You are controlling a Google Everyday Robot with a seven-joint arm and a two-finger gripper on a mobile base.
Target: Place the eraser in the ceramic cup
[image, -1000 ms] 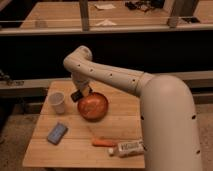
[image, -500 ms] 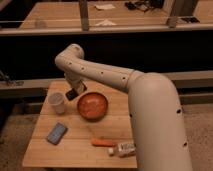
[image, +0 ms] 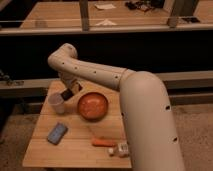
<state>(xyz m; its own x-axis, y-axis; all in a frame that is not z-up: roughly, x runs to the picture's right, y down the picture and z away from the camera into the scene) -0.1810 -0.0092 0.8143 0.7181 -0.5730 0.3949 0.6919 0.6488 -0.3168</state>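
Observation:
The white ceramic cup (image: 56, 103) stands at the back left of the wooden table (image: 80, 150). My gripper (image: 67, 93) hangs just above the cup's right rim, between the cup and the orange bowl. It is shut on the eraser (image: 65, 94), a small dark block that sticks out below the fingers, close over the cup's opening. The arm reaches in from the right and bends over the back of the table.
A wide orange bowl (image: 92, 106) sits just right of the cup. A blue rectangular pad (image: 57, 133) lies at the front left. An orange stick-like item (image: 104, 142) and a small white object (image: 121, 149) lie near the front edge.
My gripper has moved left with the eraser, from over the bowl's left rim to just above the cup's right rim. The things on the table have not moved.

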